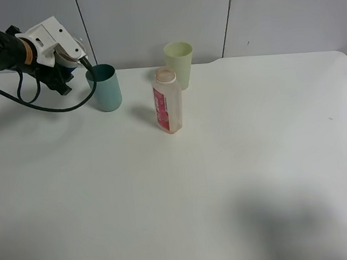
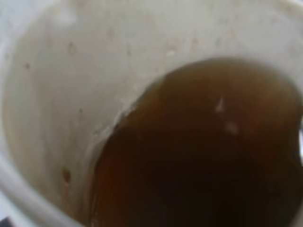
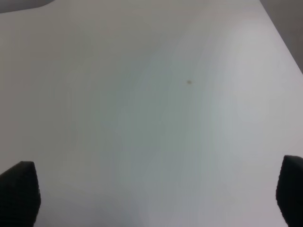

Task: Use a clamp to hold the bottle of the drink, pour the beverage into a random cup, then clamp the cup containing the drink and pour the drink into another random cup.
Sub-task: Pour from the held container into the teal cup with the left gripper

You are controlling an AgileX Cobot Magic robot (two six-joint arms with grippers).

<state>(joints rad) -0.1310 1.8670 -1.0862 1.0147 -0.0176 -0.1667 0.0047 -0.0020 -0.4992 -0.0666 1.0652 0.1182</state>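
Left fingers closed, apparently on the tilted cup with the drink | right fingers wide, empty | over teal cup, far-left corner of surface | keep your tilt slow, lip inside rim.

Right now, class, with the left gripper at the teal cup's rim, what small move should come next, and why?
Probably tilt the held cup slowly a little more, keeping its lip over the teal cup. The left gripper looks pinched on another, tilted cup, the left wrist view shows brown drink inside a cup, and the teal cup stands upright nearby, apparently ready to receive the pour.
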